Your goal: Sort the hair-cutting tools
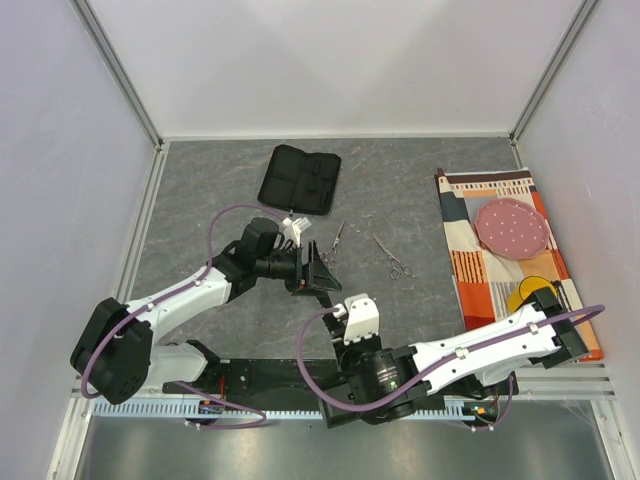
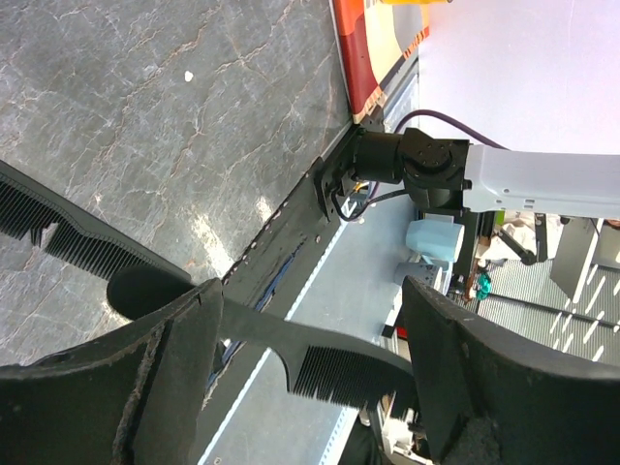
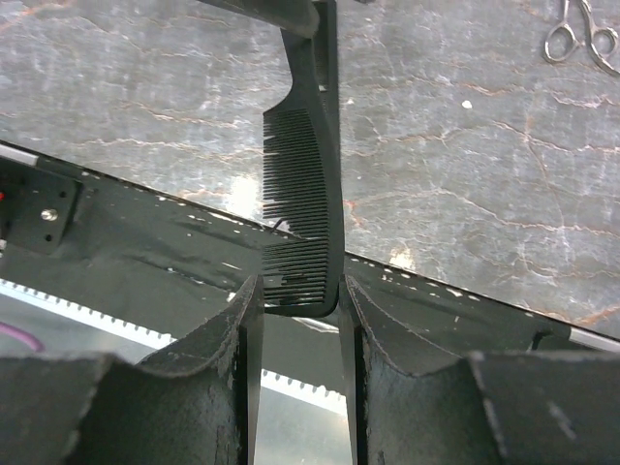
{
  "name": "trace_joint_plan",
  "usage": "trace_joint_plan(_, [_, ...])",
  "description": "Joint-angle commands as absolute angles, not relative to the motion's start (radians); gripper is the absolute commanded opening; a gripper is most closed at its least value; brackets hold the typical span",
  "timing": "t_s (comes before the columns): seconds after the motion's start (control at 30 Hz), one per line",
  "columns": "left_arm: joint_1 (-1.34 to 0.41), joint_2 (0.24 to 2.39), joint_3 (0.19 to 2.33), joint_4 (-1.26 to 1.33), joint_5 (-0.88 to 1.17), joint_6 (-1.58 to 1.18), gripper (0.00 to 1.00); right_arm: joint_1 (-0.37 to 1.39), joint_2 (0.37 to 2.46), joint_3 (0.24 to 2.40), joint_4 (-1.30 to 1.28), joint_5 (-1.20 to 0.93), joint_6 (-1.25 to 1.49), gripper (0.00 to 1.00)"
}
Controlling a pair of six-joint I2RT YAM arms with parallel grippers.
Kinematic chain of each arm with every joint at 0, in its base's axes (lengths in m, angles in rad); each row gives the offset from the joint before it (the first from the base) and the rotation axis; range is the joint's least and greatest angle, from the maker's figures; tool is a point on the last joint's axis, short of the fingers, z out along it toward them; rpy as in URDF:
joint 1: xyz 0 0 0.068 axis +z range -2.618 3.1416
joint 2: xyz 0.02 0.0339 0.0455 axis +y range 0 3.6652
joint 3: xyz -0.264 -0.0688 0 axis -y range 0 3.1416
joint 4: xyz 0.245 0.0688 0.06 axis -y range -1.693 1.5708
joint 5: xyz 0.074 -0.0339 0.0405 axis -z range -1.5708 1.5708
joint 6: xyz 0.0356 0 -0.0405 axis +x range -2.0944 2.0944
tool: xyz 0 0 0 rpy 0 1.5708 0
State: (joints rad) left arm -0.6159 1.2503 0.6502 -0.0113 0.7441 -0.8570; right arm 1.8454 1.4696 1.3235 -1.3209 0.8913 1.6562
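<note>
The black comb-like tool with a narrow handle [image 2: 339, 363] hangs in the air over the table's front edge. Its toothed end [image 3: 305, 242] sits between the fingers of my right gripper [image 3: 298, 320], which are closed against its two edges. My left gripper [image 2: 305, 368] is spread wide, and the handle runs past its left finger [image 2: 165, 378]. In the top view the two grippers meet, left [image 1: 312, 268] and right [image 1: 337, 300]. The flat black straight comb [image 2: 68, 237] lies just beyond my left finger. Two silver scissors [image 1: 335, 240] [image 1: 395, 258] lie on the table; one shows in the right wrist view [image 3: 581, 34].
A black fabric pouch [image 1: 300, 178] lies open at the back. A patterned cloth [image 1: 480, 270] with a pink dotted disc [image 1: 510, 227] covers the right side. The black front rail [image 3: 145, 262] runs under the grippers. White walls enclose the table.
</note>
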Motion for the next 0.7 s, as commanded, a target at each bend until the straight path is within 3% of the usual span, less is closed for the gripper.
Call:
trace_joint_plan(0.0, [-0.621, 1.247, 0.641, 0.017, 0.782, -0.879, 0.80, 1.862, 1.503, 1.402, -1.442, 0.965, 1.674, 0.16])
trace_joint_plan(0.3, [-0.621, 1.224, 0.644, -0.034, 0.769, -0.854, 0.80, 1.870, 1.520, 1.425, -1.459, 0.973, 1.669, 0.14])
trace_joint_plan(0.67, [-0.618, 1.241, 0.768, -0.282, 0.543, -0.706, 0.80, 1.899, 1.497, 1.401, -1.457, 0.950, 1.693, 0.09])
